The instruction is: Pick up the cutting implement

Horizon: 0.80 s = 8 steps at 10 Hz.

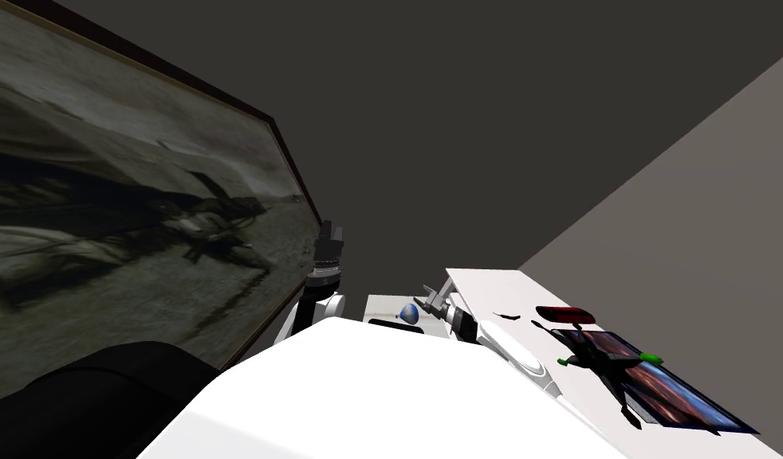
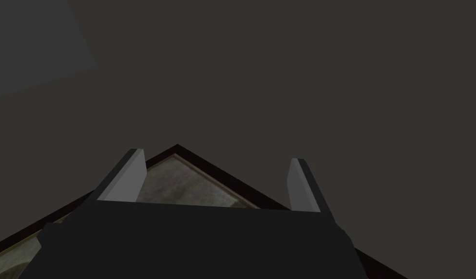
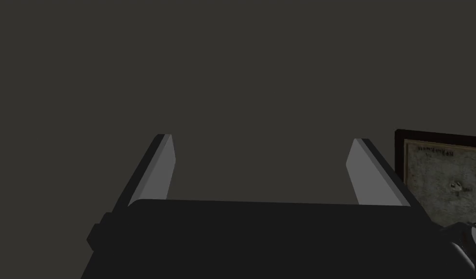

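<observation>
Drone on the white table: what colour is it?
The drone is black with small green bits, seen best in the head view.

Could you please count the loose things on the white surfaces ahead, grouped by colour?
Black: 2, the drone with green tips and a small sliver
Dark red: 1, an oblong thing
Red and blue: 1, a flat panel
Blue and white: 1, a round thing
Total: 5

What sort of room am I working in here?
Probably a living room or study: a large framed picture hangs on a dark wall, and a white table holds a drone on a colourful flat panel.
</observation>
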{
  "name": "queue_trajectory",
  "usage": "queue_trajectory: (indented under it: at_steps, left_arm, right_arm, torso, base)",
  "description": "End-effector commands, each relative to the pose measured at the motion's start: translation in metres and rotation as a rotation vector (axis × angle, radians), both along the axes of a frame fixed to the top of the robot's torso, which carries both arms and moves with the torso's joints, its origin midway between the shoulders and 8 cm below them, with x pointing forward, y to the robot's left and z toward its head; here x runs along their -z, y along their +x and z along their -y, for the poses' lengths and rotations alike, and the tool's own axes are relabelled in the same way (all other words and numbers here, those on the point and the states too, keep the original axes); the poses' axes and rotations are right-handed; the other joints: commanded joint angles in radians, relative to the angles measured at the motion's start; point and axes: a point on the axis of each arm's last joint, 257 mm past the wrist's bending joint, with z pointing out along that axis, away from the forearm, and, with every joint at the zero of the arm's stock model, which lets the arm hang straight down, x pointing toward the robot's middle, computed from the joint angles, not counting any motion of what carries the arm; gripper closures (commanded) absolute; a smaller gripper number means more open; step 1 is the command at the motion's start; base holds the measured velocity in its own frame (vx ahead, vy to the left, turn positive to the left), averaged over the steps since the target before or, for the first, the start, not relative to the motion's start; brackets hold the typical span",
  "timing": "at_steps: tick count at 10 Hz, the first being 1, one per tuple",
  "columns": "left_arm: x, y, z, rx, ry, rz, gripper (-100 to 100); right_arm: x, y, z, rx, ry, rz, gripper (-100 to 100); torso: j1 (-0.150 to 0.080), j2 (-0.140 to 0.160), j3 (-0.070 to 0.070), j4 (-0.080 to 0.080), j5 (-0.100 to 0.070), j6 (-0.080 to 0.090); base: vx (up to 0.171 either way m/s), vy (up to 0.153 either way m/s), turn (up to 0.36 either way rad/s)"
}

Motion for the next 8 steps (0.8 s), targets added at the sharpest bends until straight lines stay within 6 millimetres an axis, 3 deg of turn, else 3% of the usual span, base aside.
queue_trajectory:
  at_steps: [1, 3, 4, 5, 6, 8]
  left_arm:
    - [0.000, 0.000, 0.000, 0.000, 0.000, 0.000, 0]
    - [0.000, 0.000, 0.000, 0.000, 0.000, 0.000, 0]
    - [0.000, 0.000, 0.000, 0.000, 0.000, 0.000, 0]
    - [0.000, 0.000, 0.000, 0.000, 0.000, 0.000, 0]
    - [0.000, 0.000, 0.000, 0.000, 0.000, 0.000, 0]
    - [0.000, 0.000, 0.000, 0.000, 0.000, 0.000, 0]
  right_arm:
    - [0.031, -0.015, 0.022, -0.029, -0.102, -0.029, -100]
    - [0.057, -0.027, 0.044, -0.059, -0.200, -0.051, -100]
    - [0.077, -0.039, 0.065, -0.086, -0.278, -0.074, -100]
    - [0.081, -0.040, 0.069, -0.086, -0.290, -0.078, -100]
    - [0.098, -0.052, 0.091, -0.111, -0.361, -0.101, -100]
    - [0.103, -0.054, 0.097, -0.111, -0.379, -0.107, -100]
  torso:
    - [0.000, 0.000, 0.000, 0.000, 0.000, 0.000]
    - [-0.002, -0.001, 0.000, 0.000, 0.000, 0.000]
    - [-0.002, -0.001, 0.000, 0.000, 0.000, 0.000]
    - [-0.002, 0.000, 0.000, 0.000, 0.000, 0.000]
    - [-0.002, 0.000, 0.000, 0.000, 0.000, 0.000]
    - [-0.002, 0.000, 0.000, 0.000, 0.000, 0.000]
  base:
    - [0.035, -0.022, 0.147]
    - [0.039, -0.034, 0.148]
    - [0.031, -0.032, 0.089]
    - [0.024, -0.034, 0.079]
    - [0.034, -0.041, 0.141]
    - [0.021, -0.031, 0.037]
